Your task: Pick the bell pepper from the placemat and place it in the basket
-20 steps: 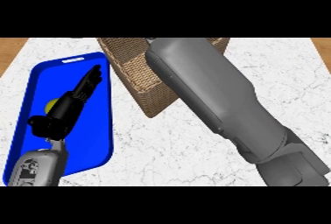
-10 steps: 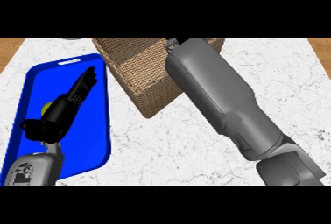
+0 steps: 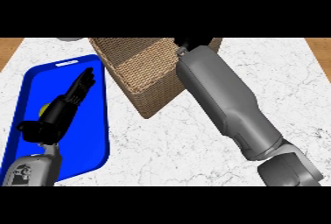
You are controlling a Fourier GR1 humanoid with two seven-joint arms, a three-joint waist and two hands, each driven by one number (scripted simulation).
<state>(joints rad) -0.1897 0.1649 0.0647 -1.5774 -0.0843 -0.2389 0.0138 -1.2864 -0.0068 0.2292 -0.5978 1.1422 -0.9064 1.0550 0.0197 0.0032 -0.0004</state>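
**Asker:** Head view, looking down: what lies on the white marble bench (image 3: 194,144)?

**Describer:** A blue placemat (image 3: 90,144) sits at the left, with a woven basket (image 3: 139,72) just to its right, near the far edge.

**Asker:** Where are the hands?

**Describer:** The left hand (image 3: 65,107) rests over the placemat, fingers straight and together, holding nothing. The right forearm (image 3: 226,100) stretches diagonally up to the basket's far right corner. Only a dark bit of the right hand (image 3: 188,42) shows there, so I cannot tell how its fingers are set.

**Asker:** And the bell pepper?

**Describer:** A small yellow patch, the bell pepper (image 3: 42,109), peeks out on the placemat, just left of the left hand.
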